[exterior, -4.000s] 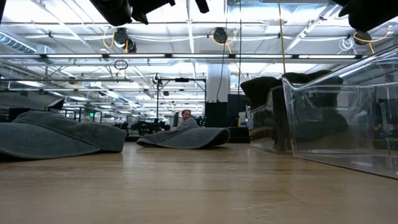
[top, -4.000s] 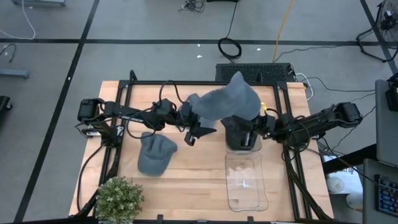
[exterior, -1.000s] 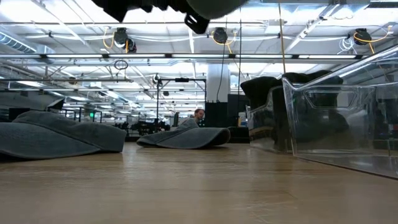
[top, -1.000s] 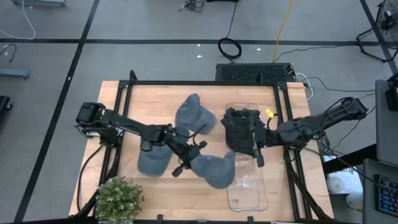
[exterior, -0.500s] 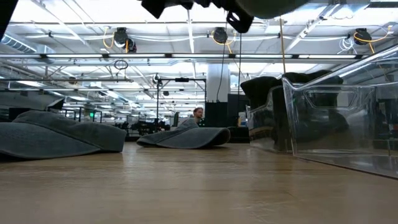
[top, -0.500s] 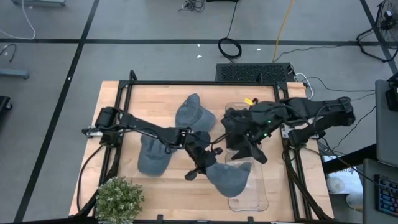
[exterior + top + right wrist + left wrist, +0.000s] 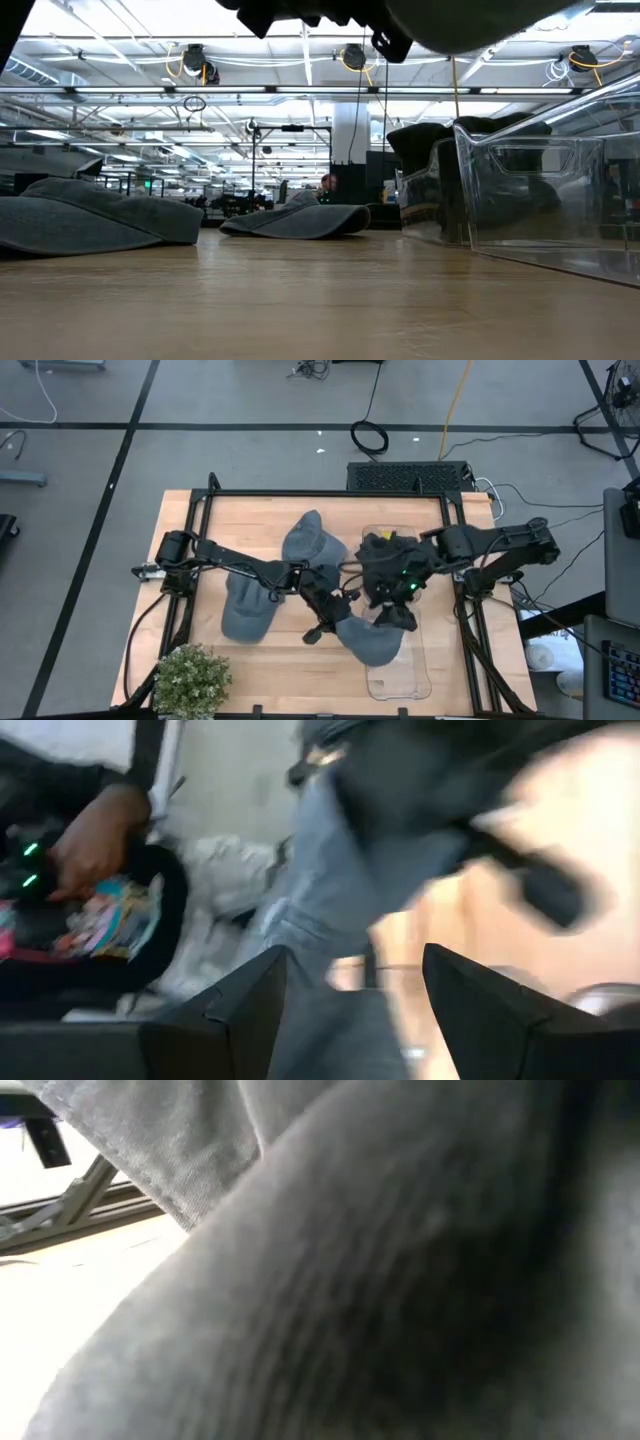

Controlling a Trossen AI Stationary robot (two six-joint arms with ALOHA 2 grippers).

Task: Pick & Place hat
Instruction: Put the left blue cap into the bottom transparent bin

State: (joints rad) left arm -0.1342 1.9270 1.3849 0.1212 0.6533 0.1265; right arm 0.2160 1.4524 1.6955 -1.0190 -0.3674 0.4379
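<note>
High view: a grey hat [image 7: 368,640] is carried by the left gripper [image 7: 335,618], clamped at its near edge, above the table [image 7: 200,520]. It overlaps the left rim of the clear bin [image 7: 400,678], so the bin's open floor lies just rightward of the hat; the bin's long axis runs front to back. The right gripper [image 7: 397,613] is placed just beside the hat over the bin, fingers apart. A dark hat [image 7: 385,555] occupies a separate bin behind the clear one.

Low view: the carried hat is seen overhead; two further hats [image 7: 90,215] lie on the tabletop.

Left wrist view: mostly grey fabric is shown.

Right wrist view: the parted fingers [image 7: 240,1005] are seen, nothing between them.
</note>
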